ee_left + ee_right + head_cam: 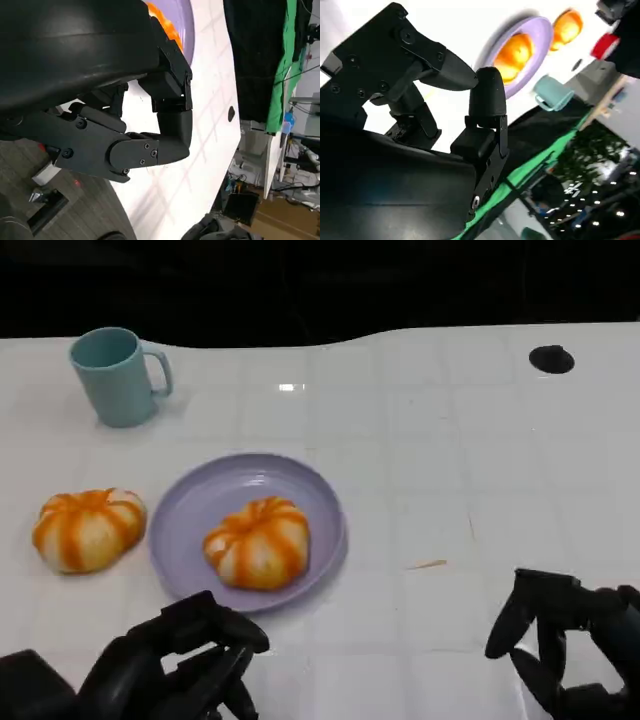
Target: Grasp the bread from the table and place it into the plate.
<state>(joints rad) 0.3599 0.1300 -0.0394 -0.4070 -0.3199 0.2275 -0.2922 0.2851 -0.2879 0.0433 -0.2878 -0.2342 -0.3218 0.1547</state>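
A lilac plate sat on the white tiled table, a little left of the middle, and one orange-striped bun lay inside it, toward its right and near side. A second bun of the same kind rested on the table just left of the plate, apart from its rim. A pale teal mug stood upright at the far left, its handle turned to the right, well beyond both buns. A small black disc lay near the far right edge of the table, and a thin pale sliver lay on the tiles right of the plate. The left hand was low at the near edge, just short of the plate, with its fingers curled inward and nothing between them; the left wrist view showed the plate and a strip of orange bun past those curled fingers. The right hand hung at the near right, well away from the plate, its fingers bent toward each other around an empty gap, holding nothing. From the right wrist the plate, both buns and the mug were seen beyond the fingertips.
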